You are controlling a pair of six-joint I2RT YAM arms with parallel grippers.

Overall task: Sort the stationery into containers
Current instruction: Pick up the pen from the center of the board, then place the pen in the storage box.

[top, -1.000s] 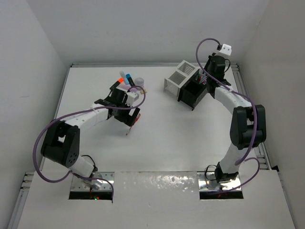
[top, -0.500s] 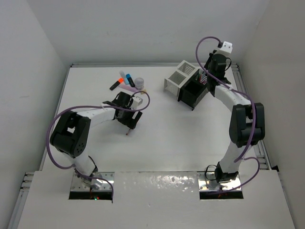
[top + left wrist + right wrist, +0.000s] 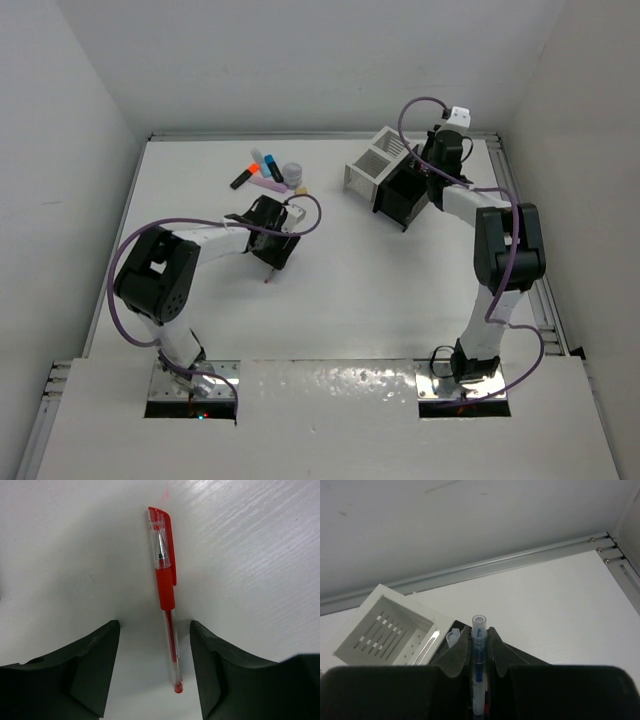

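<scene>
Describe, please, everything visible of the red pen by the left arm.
The red pen lies flat on the white table between the fingers of the open left claw, touching neither. It looks plastic: clear cap with red clip, red grip, clear barrel showing red ink, red end plug. Its capped end points away from the wrist.

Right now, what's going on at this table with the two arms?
Stationery is being sorted into a joined white box and black box. The left claw is open and low over the table, its fingers either side of a red pen that lies flat, not yet gripped. The right claw is shut on a clear pen with blue ink, holding it at the black box. A few highlighters and a tape roll lie loose near the far edge.
</scene>
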